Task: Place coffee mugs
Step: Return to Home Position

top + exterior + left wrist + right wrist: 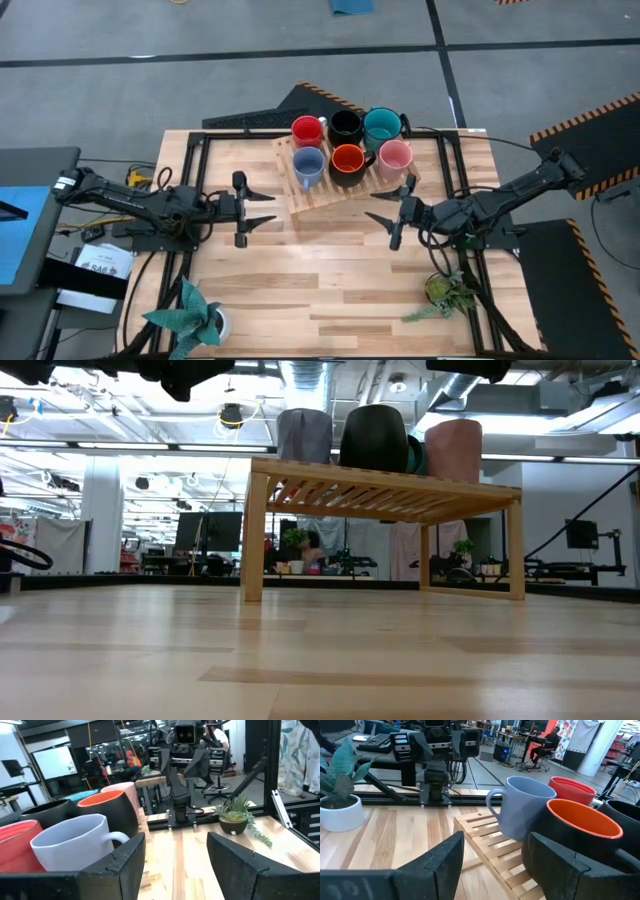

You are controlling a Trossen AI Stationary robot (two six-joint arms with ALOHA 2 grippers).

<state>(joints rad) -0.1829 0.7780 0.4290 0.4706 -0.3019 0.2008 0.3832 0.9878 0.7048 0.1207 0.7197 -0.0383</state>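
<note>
Six mugs stand upright on a slatted wooden rack (pixel 320 188) at the table's far middle: red (pixel 307 130), black (pixel 345 125), teal (pixel 381 127), light blue (pixel 307 164), orange-red inside a black outer wall (pixel 347 161), pink (pixel 394 157). My left gripper (pixel 259 209) hovers open over the table just left of the rack's near corner. My right gripper (pixel 382 209) hovers open just right of the rack's near edge, below the pink mug. The two face each other. In the left wrist view the light blue mug (pixel 75 842) is nearest; in the right wrist view the orange-red mug (pixel 577 830) is.
A teal-leaved plant in a white pot (pixel 195 318) stands at the near left corner, and a green plant (pixel 446 292) near the near right corner. Bare wood lies between them. Black frame rails (pixel 200 180) border the table. The rack stands on legs (pixel 255 535).
</note>
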